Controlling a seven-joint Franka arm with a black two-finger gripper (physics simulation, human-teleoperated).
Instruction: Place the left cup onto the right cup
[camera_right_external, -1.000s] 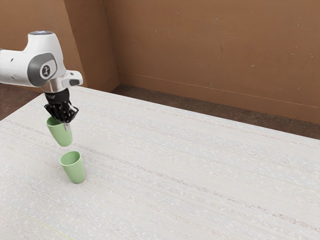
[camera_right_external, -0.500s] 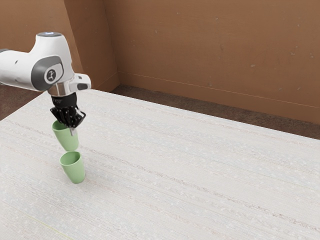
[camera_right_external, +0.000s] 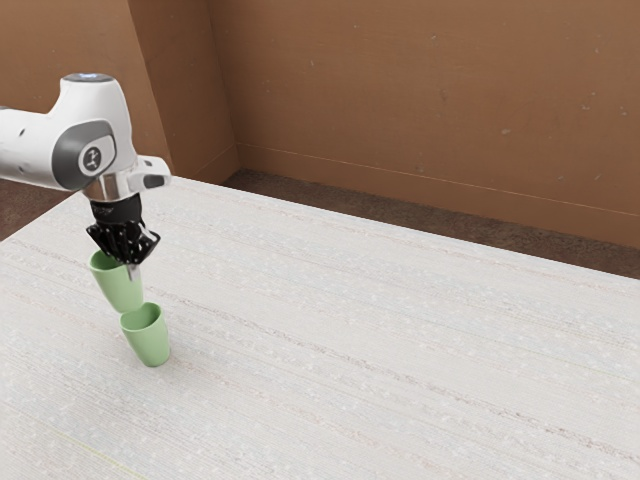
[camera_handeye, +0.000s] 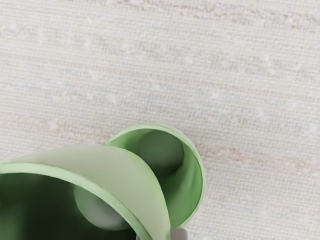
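End effector (camera_right_external: 126, 250) first: pinching the lifted cup (camera_right_external: 112, 283) at its rim, black fingers pressing the green wall from two sides, holding it clear of the counter (camera_right_external: 400, 330). Hanging below the white arm (camera_right_external: 70, 145), which is reaching in from the exterior view's left and bending down over the far left part of the counter.

Tilting rather than hanging upright: mouth leaning toward the exterior view's left, base pointing down toward the exterior view's right. Hovering with that base right at the far rim of the standing cup (camera_right_external: 146, 335) (touching or just apart, impossible to tell from the side). Not yet sitting inside or squarely on top of it.

Standing mouth up on the counter near the exterior view's lower left, the lower cup leaning slightly and matching the lifted one in its pale green.

Looking down from the hand: lifted cup (camera_handeye: 100, 162) looming large and blurred just under the camera, its curved outer wall overlapping part of the open mouth of the standing cup (camera_handeye: 187, 170), leaving the rest of that rim and the round inner floor showing. Pale, streaked counter (camera_handeye: 175, 60) spreading out around both.

Running behind the counter in the exterior view, a plain brown wall (camera_right_external: 400, 90) and a dark strip of floor (camera_right_external: 450, 215).
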